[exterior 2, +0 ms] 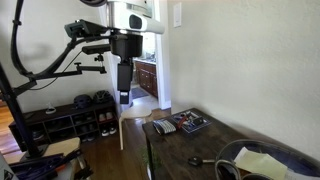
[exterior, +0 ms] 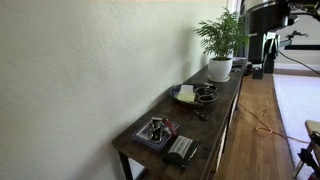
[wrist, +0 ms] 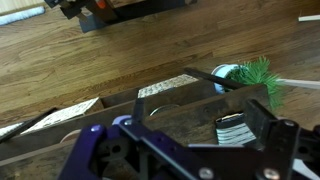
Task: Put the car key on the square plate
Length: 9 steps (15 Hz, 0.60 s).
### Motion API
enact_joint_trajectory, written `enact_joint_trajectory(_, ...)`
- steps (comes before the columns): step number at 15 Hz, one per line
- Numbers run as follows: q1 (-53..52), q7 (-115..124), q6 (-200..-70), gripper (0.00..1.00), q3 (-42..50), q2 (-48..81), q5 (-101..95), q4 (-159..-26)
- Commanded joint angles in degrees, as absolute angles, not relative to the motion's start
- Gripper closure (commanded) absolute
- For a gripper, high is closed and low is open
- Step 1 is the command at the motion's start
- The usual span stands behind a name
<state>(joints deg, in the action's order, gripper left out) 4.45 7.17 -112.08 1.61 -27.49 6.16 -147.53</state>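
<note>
Hanging high off the end of the table, the pincer points down toward the wood floor. In the wrist view its dark fingers stand wide apart, with nothing between them and nothing touching them. The square plate lies well below the pincer and off to its side, at the far end of the table, just beside a black ribbed box. Small metallic bits rest on the plate (too small to tell what they are). Closer to the pincer along the table stand a round dish and a potted plant. Any lettering is too small to read.
</note>
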Motion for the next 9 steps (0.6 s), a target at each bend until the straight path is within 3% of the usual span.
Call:
enact_joint_trajectory(1,4.3,7.2,-112.3,0.0,1.7,-26.5,6.1,-147.3)
enact_joint_trajectory(9,4.3,7.4,-112.9,0.0,1.7,-25.9,6.4,-147.1)
